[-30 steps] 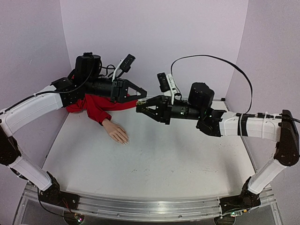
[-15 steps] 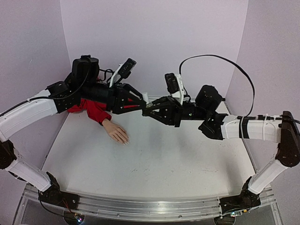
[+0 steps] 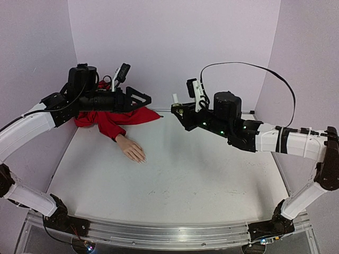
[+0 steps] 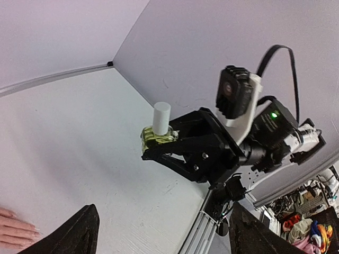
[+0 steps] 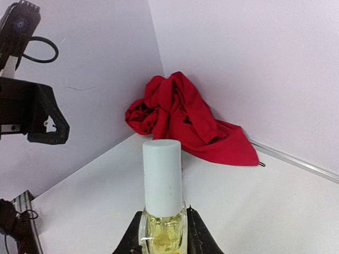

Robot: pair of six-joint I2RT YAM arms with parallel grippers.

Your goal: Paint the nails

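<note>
A pale mannequin hand (image 3: 131, 148) lies flat on the white table, its red sleeve (image 3: 108, 120) bunched toward the back left corner. The nails (image 3: 142, 159) are tiny at the fingertips; some also show in the left wrist view (image 4: 35, 231). My right gripper (image 3: 177, 109) hovers over the back middle of the table, shut on a small yellowish bottle (image 5: 161, 228) with a white cap (image 5: 162, 177) still on it. My left gripper (image 3: 146, 99) hangs above the sleeve, open and empty, facing the bottle (image 4: 157, 133) from a short distance.
Purple walls close off the back and both sides. The red cloth (image 5: 185, 119) is heaped against the back wall. The left gripper's black fingers (image 5: 45, 120) show at the left of the right wrist view. A metal rail (image 3: 159, 233) runs along the near table edge.
The left gripper was shut at the bottle's cap; it has opened and drawn back to the left. The right gripper has carried the capped bottle slightly right and toward the back.
</note>
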